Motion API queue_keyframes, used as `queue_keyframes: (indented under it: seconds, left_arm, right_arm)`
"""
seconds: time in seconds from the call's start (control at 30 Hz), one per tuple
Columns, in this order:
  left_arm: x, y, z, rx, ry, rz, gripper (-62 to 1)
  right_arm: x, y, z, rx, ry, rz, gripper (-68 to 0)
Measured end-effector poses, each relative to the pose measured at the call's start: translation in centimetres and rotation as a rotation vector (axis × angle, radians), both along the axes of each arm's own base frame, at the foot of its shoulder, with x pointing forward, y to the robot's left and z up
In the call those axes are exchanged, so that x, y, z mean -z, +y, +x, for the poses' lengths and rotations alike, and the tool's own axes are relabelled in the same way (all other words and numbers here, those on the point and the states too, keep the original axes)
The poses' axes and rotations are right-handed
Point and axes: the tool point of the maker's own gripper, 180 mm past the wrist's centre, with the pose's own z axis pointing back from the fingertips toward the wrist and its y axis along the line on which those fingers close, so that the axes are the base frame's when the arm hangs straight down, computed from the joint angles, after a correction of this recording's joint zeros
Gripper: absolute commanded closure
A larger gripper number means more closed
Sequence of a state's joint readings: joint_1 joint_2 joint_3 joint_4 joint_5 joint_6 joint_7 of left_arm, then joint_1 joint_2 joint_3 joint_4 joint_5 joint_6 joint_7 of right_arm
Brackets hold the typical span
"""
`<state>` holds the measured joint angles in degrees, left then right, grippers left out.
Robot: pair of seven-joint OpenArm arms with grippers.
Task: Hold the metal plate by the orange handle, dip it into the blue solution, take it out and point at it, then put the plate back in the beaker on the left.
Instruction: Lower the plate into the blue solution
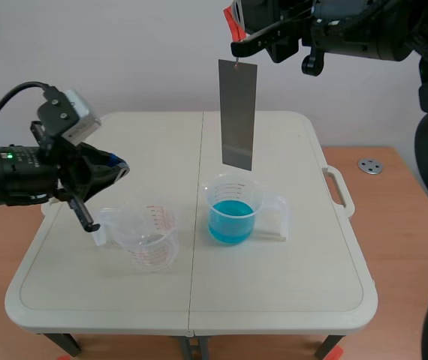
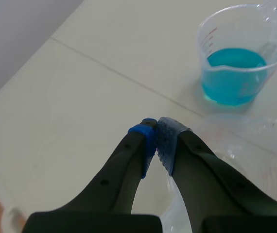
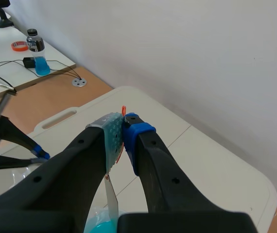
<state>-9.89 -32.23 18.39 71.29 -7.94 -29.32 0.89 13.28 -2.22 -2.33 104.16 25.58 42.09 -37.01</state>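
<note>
The pale folding table (image 1: 311,247) carries both beakers near its middle. The right arm stands high across the top of the scene view, its right gripper (image 1: 236,49) well above the tabletop. The left arm comes in low at the table's left side, and its left gripper (image 1: 122,169) hovers just beside and above the empty beaker (image 1: 151,241). Its two pads are pressed together with nothing between them, as the left wrist view shows (image 2: 157,132).

The metal plate (image 1: 238,116) hangs upright straight down from the right gripper, a long grey strip. Its lower edge is over the beaker of blue solution (image 1: 233,211), just above the rim and clear of the liquid. In the right wrist view the right gripper's fingers are clamped together (image 3: 123,133), with the plate's thin edge (image 3: 110,194) dropping away beneath them toward the blue liquid.

The beaker of blue solution stands to the right of the empty beaker, the two close but apart. From the left wrist it sits ahead of the closed fingers (image 2: 235,63), with the clear empty beaker (image 2: 248,162) right beside them.

The orange handle (image 1: 236,64) is a small tab at the plate's top edge, pinched between the right gripper's pads; a sliver of it pokes up above them (image 3: 123,110)
</note>
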Motion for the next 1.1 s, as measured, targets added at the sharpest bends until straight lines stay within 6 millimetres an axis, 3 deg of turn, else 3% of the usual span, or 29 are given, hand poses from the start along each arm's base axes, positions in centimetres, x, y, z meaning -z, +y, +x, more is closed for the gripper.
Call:
queue_keyframes:
  seconds: [0.3,0.43,0.7,0.83,1.1]
  left_arm:
    - [-1.8,6.5,-5.2,-0.12,-0.018,0.055,-1.5]
    - [-2.0,8.4,-8.3,-0.166,0.001,0.07,-1.4]
    - [-0.4,11.9,-15.0,-0.298,0.115,0.086,-1.5]
    - [0.9,12.8,-18.3,-0.358,0.191,0.076,-1.5]
    - [2.8,12.6,-23.8,-0.4,0.336,0.058,-1.5]
  right_arm:
    - [0.1,0.0,0.0,0.0,0.003,-0.001,-1.5]
    - [-0.2,0.2,-0.2,-0.012,0.004,0.018,-1.5]
    - [1.8,0.2,-0.5,-0.014,0.061,0.022,-1.5]
    - [3.0,0.3,-0.3,-0.019,0.102,0.031,-1.5]
    - [5.8,0.4,0.2,-0.021,0.191,0.037,-1.4]
